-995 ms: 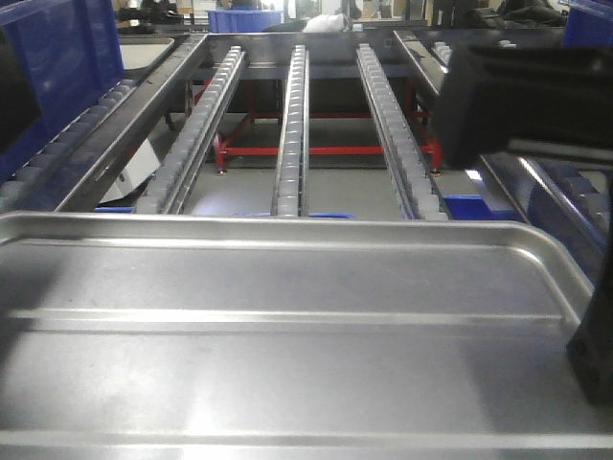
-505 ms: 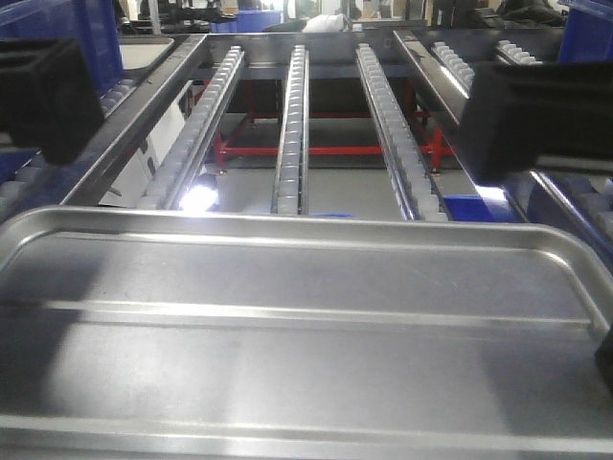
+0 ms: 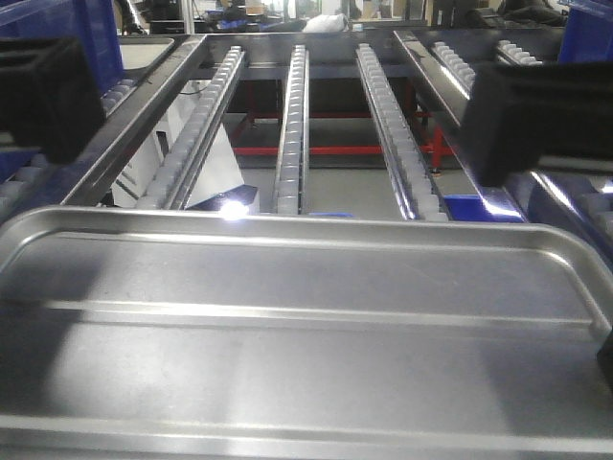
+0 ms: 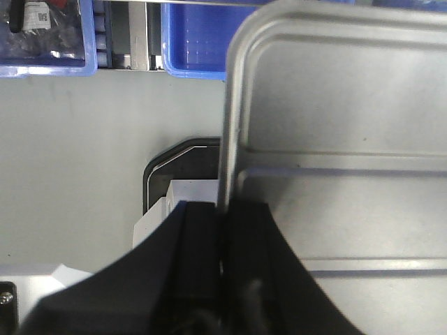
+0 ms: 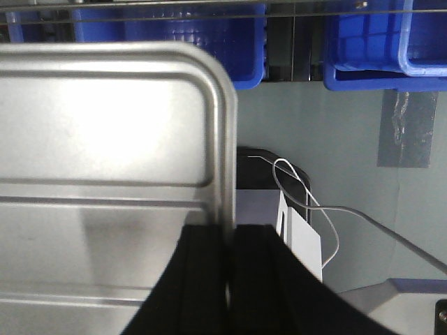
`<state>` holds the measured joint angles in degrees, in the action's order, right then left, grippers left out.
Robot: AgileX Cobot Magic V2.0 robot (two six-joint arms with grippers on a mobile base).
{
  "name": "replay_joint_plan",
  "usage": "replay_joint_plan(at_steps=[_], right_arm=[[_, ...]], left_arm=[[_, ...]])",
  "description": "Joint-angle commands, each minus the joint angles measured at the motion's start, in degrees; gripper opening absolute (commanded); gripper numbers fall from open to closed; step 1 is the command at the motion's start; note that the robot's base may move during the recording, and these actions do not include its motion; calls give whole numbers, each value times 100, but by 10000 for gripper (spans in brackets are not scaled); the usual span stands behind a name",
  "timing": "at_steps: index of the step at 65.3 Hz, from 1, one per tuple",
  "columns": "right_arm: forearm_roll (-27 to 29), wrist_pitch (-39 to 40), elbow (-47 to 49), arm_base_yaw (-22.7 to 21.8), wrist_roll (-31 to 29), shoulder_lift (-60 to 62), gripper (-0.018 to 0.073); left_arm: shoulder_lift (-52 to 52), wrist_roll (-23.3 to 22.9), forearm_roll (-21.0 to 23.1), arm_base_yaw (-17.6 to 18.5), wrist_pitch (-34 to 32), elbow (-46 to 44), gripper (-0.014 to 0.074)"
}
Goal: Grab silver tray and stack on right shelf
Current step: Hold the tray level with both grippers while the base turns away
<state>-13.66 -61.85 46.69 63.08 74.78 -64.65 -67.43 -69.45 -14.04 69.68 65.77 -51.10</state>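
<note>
The silver tray fills the lower half of the front view, held level with its two ribs running across. Beyond its far rim the right shelf slopes away with three rails of white rollers. In the left wrist view my left gripper is shut on the silver tray at its left rim. My right gripper is shut on the right rim of the silver tray. Blurred black arm parts hang at upper left and upper right of the front view.
A red frame and a white box sit under the roller rails. Blue bins stand at far left and below the tray. A white box with a cable lies on the grey floor.
A black arm part has come into view at the upper left. The tray's right corner has shifted slightly right and down. The white box under the rails has drifted right.
</note>
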Motion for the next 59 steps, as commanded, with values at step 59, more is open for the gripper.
replay_joint_plan(at_steps=[59], right_arm=[[-304, -481, 129, -11, -9, 131, 78]], left_arm=[[92, -19, -307, 10, 1093, -159, -92]])
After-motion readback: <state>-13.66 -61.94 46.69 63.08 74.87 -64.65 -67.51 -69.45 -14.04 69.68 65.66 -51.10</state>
